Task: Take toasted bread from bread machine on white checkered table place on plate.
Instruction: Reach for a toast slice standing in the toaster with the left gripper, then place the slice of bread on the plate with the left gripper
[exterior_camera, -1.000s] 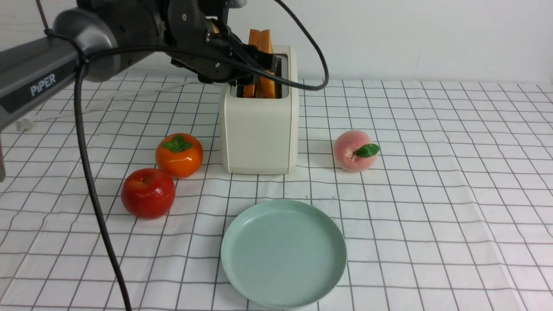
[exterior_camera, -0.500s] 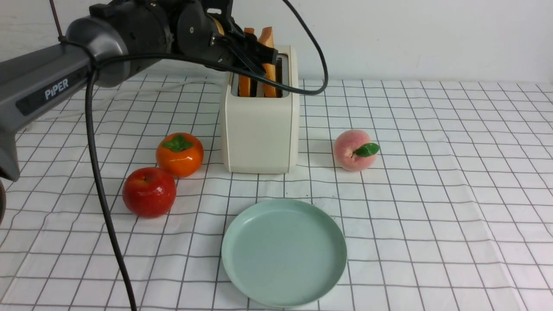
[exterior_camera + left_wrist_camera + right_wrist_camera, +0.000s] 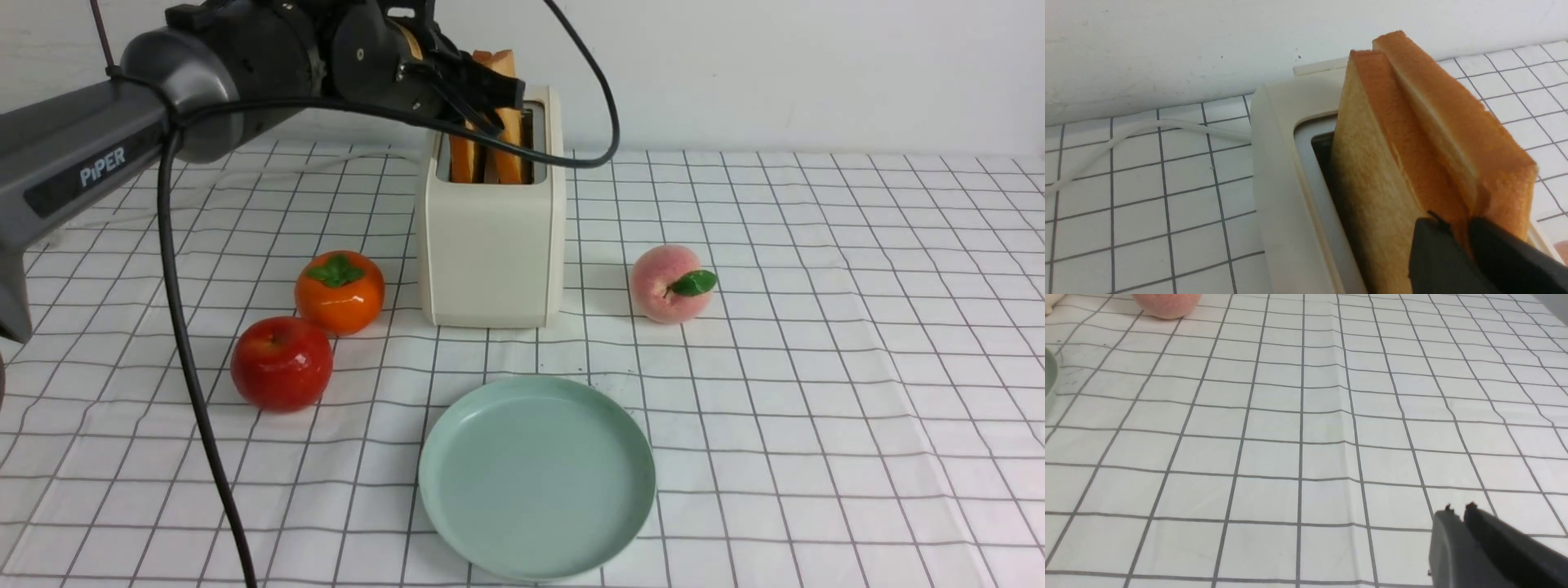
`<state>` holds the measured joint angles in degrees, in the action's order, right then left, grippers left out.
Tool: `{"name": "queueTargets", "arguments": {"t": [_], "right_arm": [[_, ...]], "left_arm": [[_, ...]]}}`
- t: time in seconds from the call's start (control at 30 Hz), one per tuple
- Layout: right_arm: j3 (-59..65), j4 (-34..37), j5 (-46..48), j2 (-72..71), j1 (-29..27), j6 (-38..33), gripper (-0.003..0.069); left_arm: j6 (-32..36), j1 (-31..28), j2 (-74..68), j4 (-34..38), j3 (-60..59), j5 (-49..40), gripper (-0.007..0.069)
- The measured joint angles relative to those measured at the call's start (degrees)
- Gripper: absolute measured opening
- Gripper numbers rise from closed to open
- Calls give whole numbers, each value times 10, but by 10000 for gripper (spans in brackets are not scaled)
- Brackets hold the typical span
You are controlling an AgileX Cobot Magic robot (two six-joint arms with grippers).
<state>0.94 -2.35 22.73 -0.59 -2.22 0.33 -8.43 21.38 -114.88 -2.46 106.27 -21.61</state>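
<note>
The bread machine (image 3: 490,245) stands at the back middle of the white checkered table (image 3: 816,367). Two slices of toasted bread (image 3: 508,139) stick out of its slots and lean together. My left gripper (image 3: 488,88) is over the slots. In the left wrist view it (image 3: 1461,232) is shut on the crust edge of one slice (image 3: 1372,175), with the other slice (image 3: 1453,118) pressed against it. The plate (image 3: 536,478) lies bare in front of the bread machine. My right gripper (image 3: 1458,510) is shut and empty just above the cloth; it does not show in the front view.
An orange persimmon (image 3: 339,292) and a red apple (image 3: 282,363) sit to the left of the bread machine, and a peach (image 3: 668,286) to its right. The white cord (image 3: 1126,130) runs along the back wall. The left arm's black cable (image 3: 184,343) hangs over the left side.
My left gripper has risen a little at the toaster's top. The two slices have come up slightly and now lean over together.
</note>
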Motion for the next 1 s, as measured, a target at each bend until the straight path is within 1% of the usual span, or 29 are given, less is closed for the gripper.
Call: {"name": "queueTargets", "arguments": {"t": [0.1, 0.37, 0.5, 0.57, 0.63, 0.67, 0.7, 0.73, 0.77, 0.8, 0.83, 0.87, 0.9, 0.97, 1.0], "right_arm": [[0, 0, 0, 0, 0, 0, 51], [0, 0, 0, 0, 0, 0, 51], [0, 0, 0, 0, 0, 0, 51], [0, 0, 0, 0, 0, 0, 51], [0, 0, 0, 0, 0, 0, 51], [0, 0, 0, 0, 0, 0, 51], [0, 0, 0, 0, 0, 0, 51], [0, 0, 0, 0, 0, 0, 51], [0, 0, 0, 0, 0, 0, 51], [0, 0, 0, 0, 0, 0, 51], [0, 0, 0, 0, 0, 0, 51], [0, 0, 0, 0, 0, 0, 51], [0, 0, 0, 0, 0, 0, 51], [0, 0, 0, 0, 0, 0, 51], [0, 0, 0, 0, 0, 0, 51]], "left_arm": [[-2, 0, 22, -1, 0, 3, 68], [-2, 0, 134, 1, 2, 22, 68], [-2, 0, 182, 20, 2, -15, 68], [-1, 0, 226, 51, 2, -84, 68], [15, 0, 267, 95, -3, -167, 68], [20, 0, 275, 105, -7, -190, 68], [44, 0, 304, 151, -33, -237, 68], [57, 0, 318, 178, -55, -265, 68], [84, 0, 339, 221, -96, -288, 68], [102, 0, 346, 250, -129, -297, 68], [127, 0, 358, 298, -185, -300, 68], [133, 0, 360, 298, -185, -300, 68], [178, 0, 370, 356, -254, -294, 68], [250, 0, 375, 454, -354, -270, 68], [296, 0, 374, 509, -402, -254, 68]]}}
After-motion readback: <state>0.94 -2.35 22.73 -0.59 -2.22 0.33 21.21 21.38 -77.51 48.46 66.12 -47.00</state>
